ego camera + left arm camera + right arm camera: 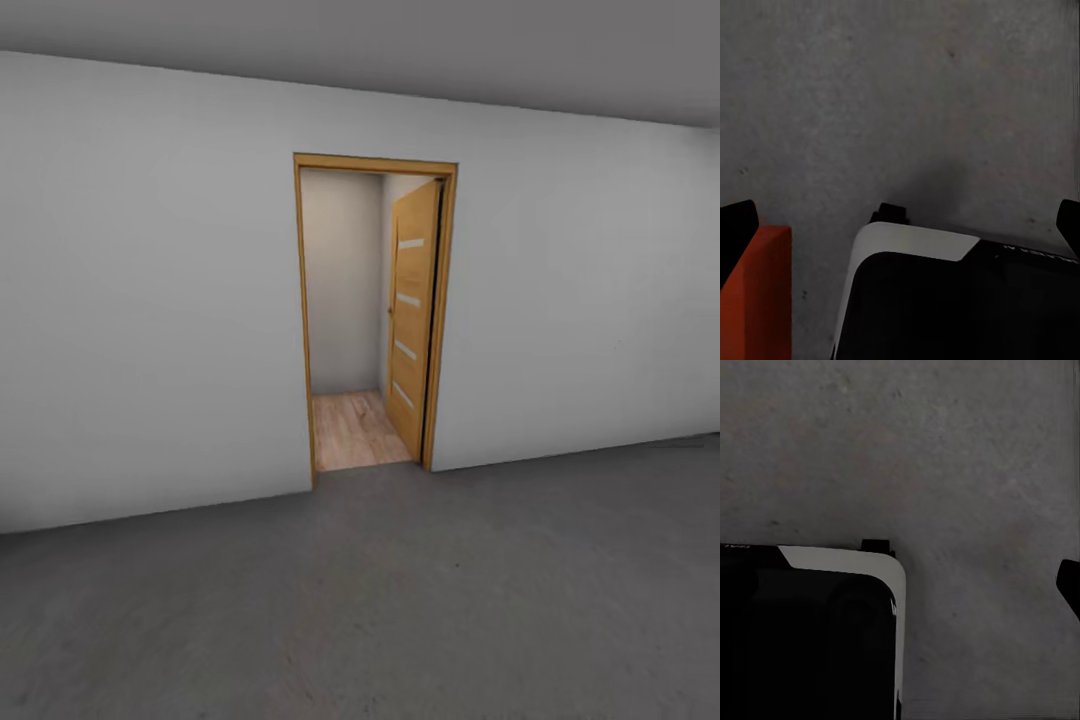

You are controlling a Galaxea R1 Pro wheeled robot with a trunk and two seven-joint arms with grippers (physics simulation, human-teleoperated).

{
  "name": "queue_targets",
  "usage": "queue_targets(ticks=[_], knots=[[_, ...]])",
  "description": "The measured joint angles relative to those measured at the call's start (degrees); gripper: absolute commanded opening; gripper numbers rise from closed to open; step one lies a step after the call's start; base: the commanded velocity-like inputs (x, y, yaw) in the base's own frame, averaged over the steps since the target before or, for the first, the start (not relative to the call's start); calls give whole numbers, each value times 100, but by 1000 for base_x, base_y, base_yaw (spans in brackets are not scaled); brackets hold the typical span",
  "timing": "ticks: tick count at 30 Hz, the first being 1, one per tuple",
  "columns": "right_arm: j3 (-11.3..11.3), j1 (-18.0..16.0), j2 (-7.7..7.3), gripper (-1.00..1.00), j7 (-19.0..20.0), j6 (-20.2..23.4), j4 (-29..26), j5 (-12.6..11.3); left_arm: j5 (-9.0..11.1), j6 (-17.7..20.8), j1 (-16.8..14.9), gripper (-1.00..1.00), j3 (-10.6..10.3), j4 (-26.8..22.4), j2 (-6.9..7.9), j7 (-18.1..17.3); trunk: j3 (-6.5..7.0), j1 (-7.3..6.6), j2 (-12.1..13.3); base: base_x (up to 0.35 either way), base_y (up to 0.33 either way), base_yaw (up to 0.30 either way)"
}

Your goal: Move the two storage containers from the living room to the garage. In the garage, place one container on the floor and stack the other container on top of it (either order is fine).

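One orange-red storage container [754,296] shows in the left wrist view, a flat slab of it standing on the dark grey concrete floor [900,97] just beside the robot's black-and-white base [945,300]. The left tool [900,217] hangs over that floor, one dark fingertip [736,225] overlapping the container's upper corner and the other at the opposite edge, so the fingers stand wide apart with nothing between them. Over on the right wrist view, the base [810,630] again, rough floor [945,450] beyond it, and a single dark fingertip [1069,581] of the right tool at the frame's edge; whether that tool is spread or closed I cannot tell. Up in the head view, grey floor [400,600] runs to a white-grey wall [150,300]. In it, a wood-framed doorway [365,310], its wooden door [414,310] swung inward, light plank flooring [355,430] beyond the threshold.
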Motion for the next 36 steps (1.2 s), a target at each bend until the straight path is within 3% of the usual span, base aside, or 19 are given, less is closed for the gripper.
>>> queue_targets(ticks=[8,36], knots=[[4,-1,5,100,-4,4,0,4,-5,34,1,100,0,1,-4,-7,0,-3,0,140,0,-212],[51,-1,24,100,-6,16,0,82,-6,98,2,100,0,-3,3,-8,0,-3,-1,317,-41,-6]])
